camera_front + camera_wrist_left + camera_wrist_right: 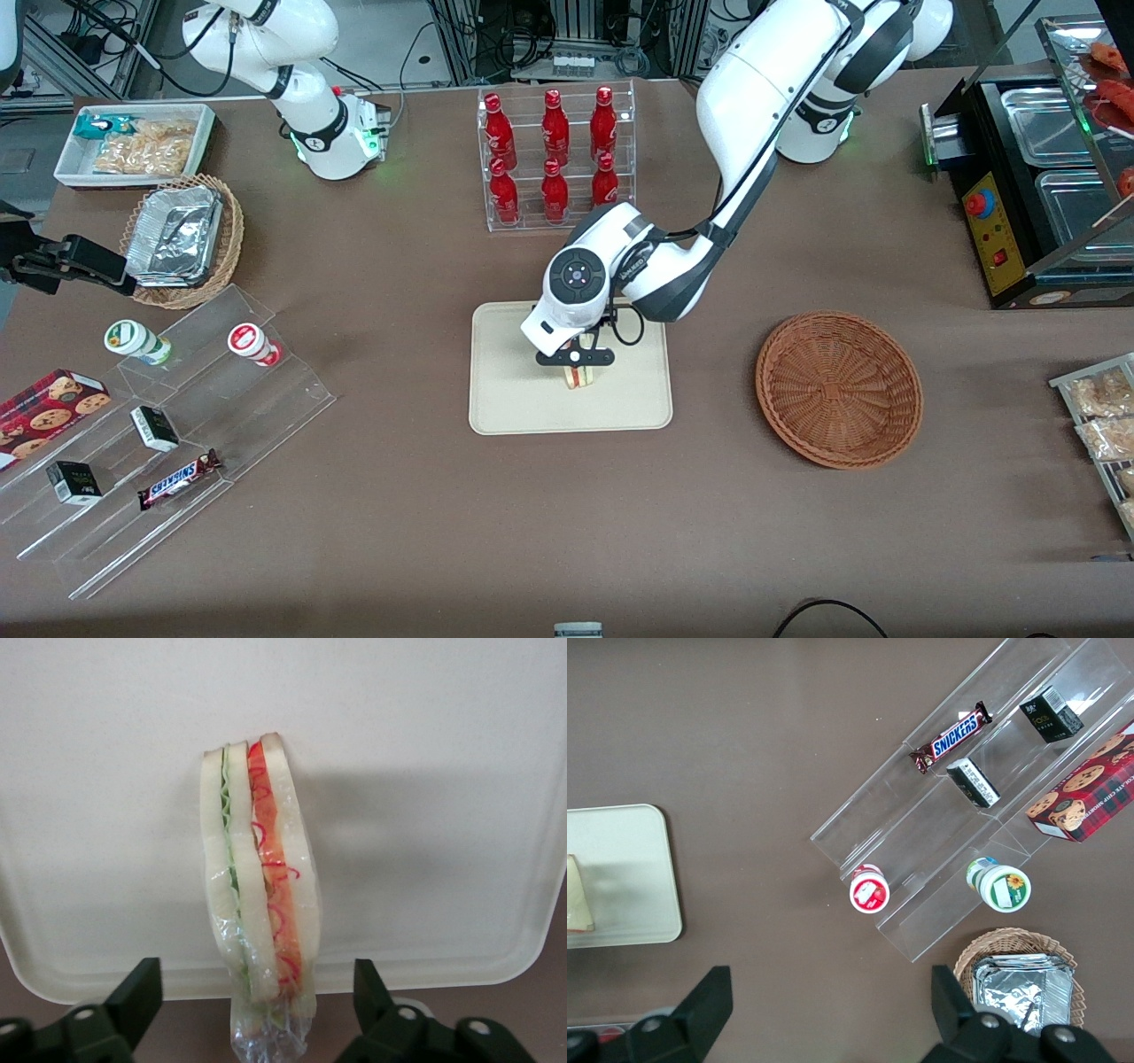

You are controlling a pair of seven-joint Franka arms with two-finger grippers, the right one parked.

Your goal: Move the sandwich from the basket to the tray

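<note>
While on tray (pixel 106 771), sandwich (pixel 257 877) between spread fingers (pixel 133 1001).

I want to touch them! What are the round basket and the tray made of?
The basket looks like reddish-brown woven wicker, with ringed strands. The tray seems smooth matte cream plastic, probably. The open gripper hovers over the sandwich standing on it.
</note>
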